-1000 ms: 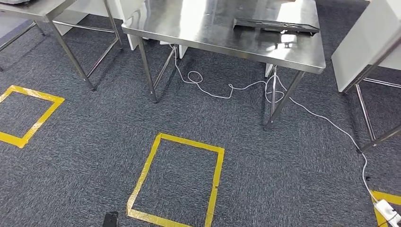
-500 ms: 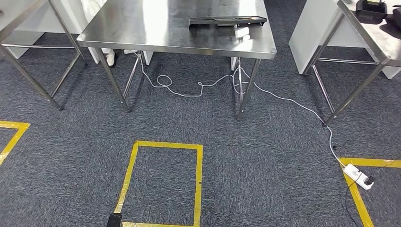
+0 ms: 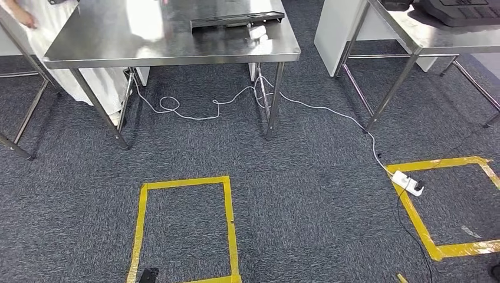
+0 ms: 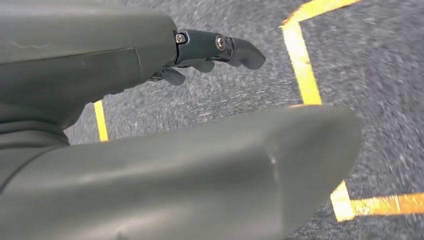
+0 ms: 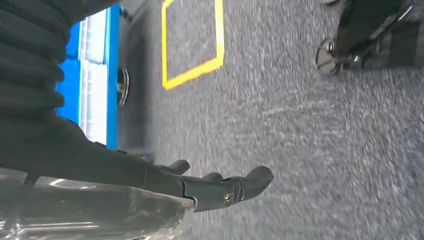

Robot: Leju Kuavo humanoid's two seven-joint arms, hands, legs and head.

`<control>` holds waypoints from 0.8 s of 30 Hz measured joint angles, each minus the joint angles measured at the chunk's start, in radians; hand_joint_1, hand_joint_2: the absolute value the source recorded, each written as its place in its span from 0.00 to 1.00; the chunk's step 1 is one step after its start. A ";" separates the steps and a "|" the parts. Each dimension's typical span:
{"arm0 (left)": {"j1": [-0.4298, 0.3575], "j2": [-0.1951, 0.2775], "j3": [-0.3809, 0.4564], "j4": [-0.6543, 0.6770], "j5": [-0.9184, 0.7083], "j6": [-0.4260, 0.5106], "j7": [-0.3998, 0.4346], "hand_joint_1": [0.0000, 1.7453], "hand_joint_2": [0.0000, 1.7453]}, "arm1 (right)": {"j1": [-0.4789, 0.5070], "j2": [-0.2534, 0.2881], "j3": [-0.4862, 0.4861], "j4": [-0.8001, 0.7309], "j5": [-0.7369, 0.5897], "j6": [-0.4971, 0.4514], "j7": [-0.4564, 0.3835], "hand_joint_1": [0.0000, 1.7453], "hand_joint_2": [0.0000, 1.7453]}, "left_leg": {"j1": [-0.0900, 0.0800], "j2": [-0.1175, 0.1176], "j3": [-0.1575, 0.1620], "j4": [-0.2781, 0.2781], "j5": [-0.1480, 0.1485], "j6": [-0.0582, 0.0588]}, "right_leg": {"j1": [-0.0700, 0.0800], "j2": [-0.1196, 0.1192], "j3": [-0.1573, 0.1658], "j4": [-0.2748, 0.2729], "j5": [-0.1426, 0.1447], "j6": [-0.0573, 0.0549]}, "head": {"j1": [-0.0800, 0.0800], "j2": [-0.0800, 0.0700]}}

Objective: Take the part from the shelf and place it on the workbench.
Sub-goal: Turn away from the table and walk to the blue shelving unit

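A long black part (image 3: 236, 19) lies on the steel workbench (image 3: 171, 50) ahead in the head view. My left hand (image 4: 210, 50) hangs over the carpet, its dark fingers (image 4: 240, 50) stretched out with nothing in them. My right hand (image 5: 215, 190) also hangs low. Its fingers (image 5: 250, 182) lie along a dark thing in glossy clear wrap (image 5: 90, 210), but hold nothing. Most of that thing is hidden at the picture's edge.
A second steel table (image 3: 424, 35) with dark equipment stands at the right. A white cable (image 3: 236, 100) runs under the workbench to a power strip (image 3: 407, 183). Yellow tape squares (image 3: 183, 230) (image 3: 448, 206) mark the carpet. A person in white (image 3: 41, 41) stands at the far left.
The camera has swung to the right: the workbench has slid left in the picture, while the right table, the power strip and a second yellow square have come further into view.
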State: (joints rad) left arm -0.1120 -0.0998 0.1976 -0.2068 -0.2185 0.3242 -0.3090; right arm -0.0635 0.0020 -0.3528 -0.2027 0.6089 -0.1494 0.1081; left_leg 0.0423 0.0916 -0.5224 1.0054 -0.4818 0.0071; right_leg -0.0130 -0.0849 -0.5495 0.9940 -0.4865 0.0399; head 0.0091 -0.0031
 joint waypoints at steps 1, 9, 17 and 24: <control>0.000 0.000 -0.003 0.000 -0.004 -0.001 0.002 0.00 0.00 | -0.003 -0.001 -0.002 0.000 0.000 0.005 0.002 0.00 1.00 | 0.001 0.012 0.007 -0.004 -0.002 -0.009 | 0.006 -0.015 0.012 -0.024 0.003 -0.007 | -0.001 0.000; 0.009 0.008 -0.014 -0.001 -0.009 0.000 0.006 0.00 0.00 | 0.004 0.001 -0.011 0.002 0.013 0.032 0.021 0.00 1.00 | 0.007 -0.090 -0.059 0.209 -0.149 -0.039 | -0.013 0.085 0.020 -0.071 0.073 -0.068 | -0.014 0.000; 0.019 0.007 -0.015 0.003 -0.007 0.002 0.004 0.00 0.00 | 0.011 0.011 -0.011 0.005 0.021 0.043 0.028 0.00 1.00 | 0.008 -0.144 0.018 0.027 -0.050 -0.026 | -0.008 0.180 -0.041 -0.009 0.069 -0.018 | -0.015 0.000; 0.031 0.008 -0.015 0.003 0.000 0.006 -0.012 0.00 0.00 | 0.016 0.014 -0.011 0.006 0.031 0.052 0.040 0.00 1.00 | -0.006 -0.063 0.003 0.023 -0.029 0.028 | -0.018 0.099 -0.167 0.248 -0.058 -0.019 | -0.004 0.000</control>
State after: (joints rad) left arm -0.0813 -0.0919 0.1827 -0.2036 -0.2187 0.3298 -0.3213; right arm -0.0472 0.0163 -0.3639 -0.1968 0.6394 -0.0977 0.1481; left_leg 0.0360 0.0283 -0.5193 1.0282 -0.5109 0.0348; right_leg -0.0307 0.0143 -0.7162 1.2423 -0.5449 0.0210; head 0.0049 -0.0031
